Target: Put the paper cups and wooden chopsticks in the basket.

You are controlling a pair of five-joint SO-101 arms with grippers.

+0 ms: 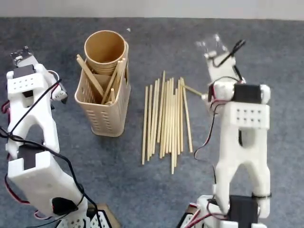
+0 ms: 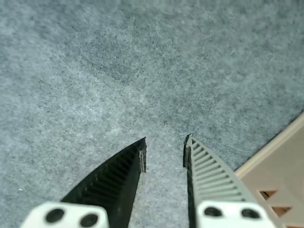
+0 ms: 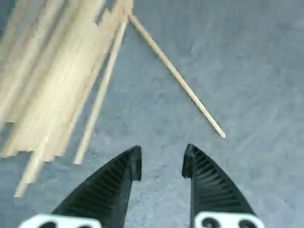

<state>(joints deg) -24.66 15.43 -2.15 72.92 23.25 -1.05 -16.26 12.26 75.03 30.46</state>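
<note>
**Arms hover with jaws apart, loose sticks on the carpet**

High view first. Left arm (image 1: 33,118) stands just beside the basket (image 1: 102,111), not touching it. That basket is cream plastic with slotted walls. A tan paper cup (image 1: 105,47) stands upright in its far end, and several sticks (image 1: 95,80) lean inside at crossed angles. Between the two arms, on the grey carpet (image 1: 142,190), lies the loose pile (image 1: 166,118). These are pale wooden sticks, side by side and roughly parallel, apart from the basket. One stray stick (image 1: 192,90) angles off the pile's far end toward the right arm (image 1: 242,137). The right gripper (image 1: 222,47) sits beside the pile's far end.

Over to the left wrist view. The left gripper (image 2: 164,147) has its jaws parted, with bare carpet between them. A basket corner shows off to one side, clear of the fingers.

Now the right wrist view. The right gripper (image 3: 161,159) also has its jaws parted, with nothing in them. The stray stick lies slantwise ahead, and its near end stops short of the fingertips. The pile spreads off to one side, outside the jaws, with its nearest ends close to one finger.
</note>
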